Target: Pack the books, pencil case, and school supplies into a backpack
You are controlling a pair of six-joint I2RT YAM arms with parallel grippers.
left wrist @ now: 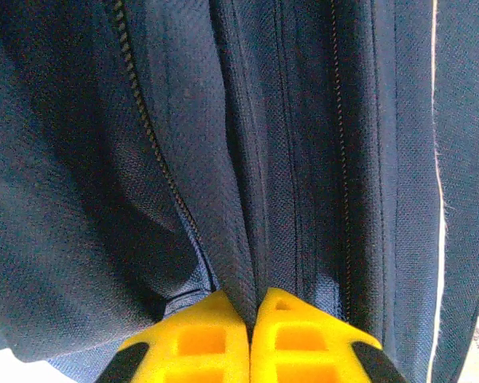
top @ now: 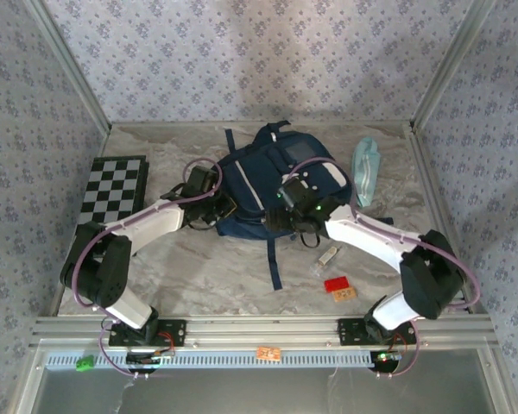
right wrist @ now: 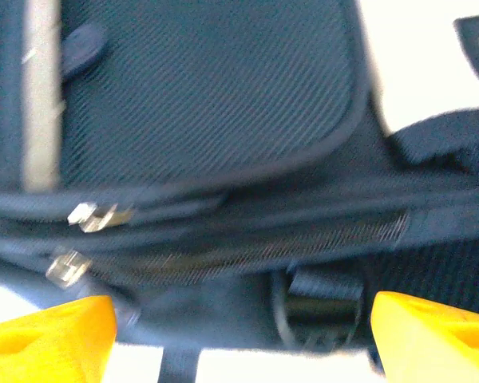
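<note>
Backpack (top: 276,185) lies mid counter (top: 198,267); pencil case (top: 365,168) far right, apart. My left jaws pinch shut on backpack fold beside zipper (left wrist: 156,159). Right jaws wide, near zipper pulls (right wrist: 92,215). Risk: thin fold slips, or whole backpack drags instead of opening.

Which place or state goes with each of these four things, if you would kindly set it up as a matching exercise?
Things:
1. left gripper
2. right gripper
3. pencil case
4. checkered board

Places or states:
A. lies right of the backpack
B. open, holding nothing
C. lies left of the backpack
D. shut on a fold of backpack fabric

Pairs: 1-D, 2-B, 3-A, 4-C
</note>
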